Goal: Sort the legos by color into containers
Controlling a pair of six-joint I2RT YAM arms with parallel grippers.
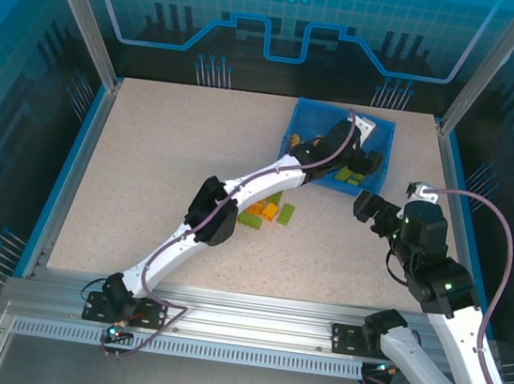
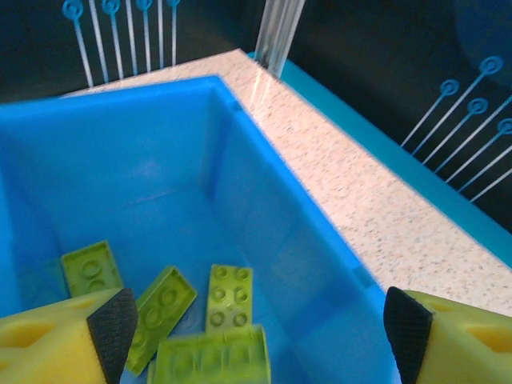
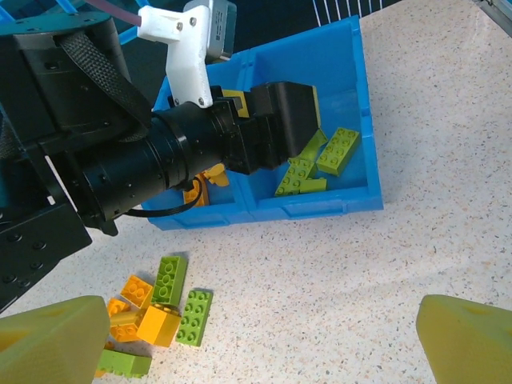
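The blue tray (image 1: 328,121) lies at the back right of the table, its two containers side by side. My left gripper (image 1: 361,160) hangs over the right container, open (image 2: 260,336). Below it lie lime green legos (image 2: 230,296), and one blurred green brick (image 2: 212,358) sits just under the jaws, touching neither pad. Orange legos (image 3: 200,180) lie in the left container and green ones (image 3: 308,168) in the right. A loose pile of orange and green legos (image 3: 160,308) rests on the table in front of the tray (image 1: 268,214). My right gripper (image 3: 260,344) stands open and empty above bare table (image 1: 364,208).
The left arm (image 3: 160,160) stretches diagonally across the table and over the tray's left half. A speckled tabletop (image 3: 384,272) runs free to the right of the pile. Blue enclosure walls and metal posts (image 1: 471,78) ring the table.
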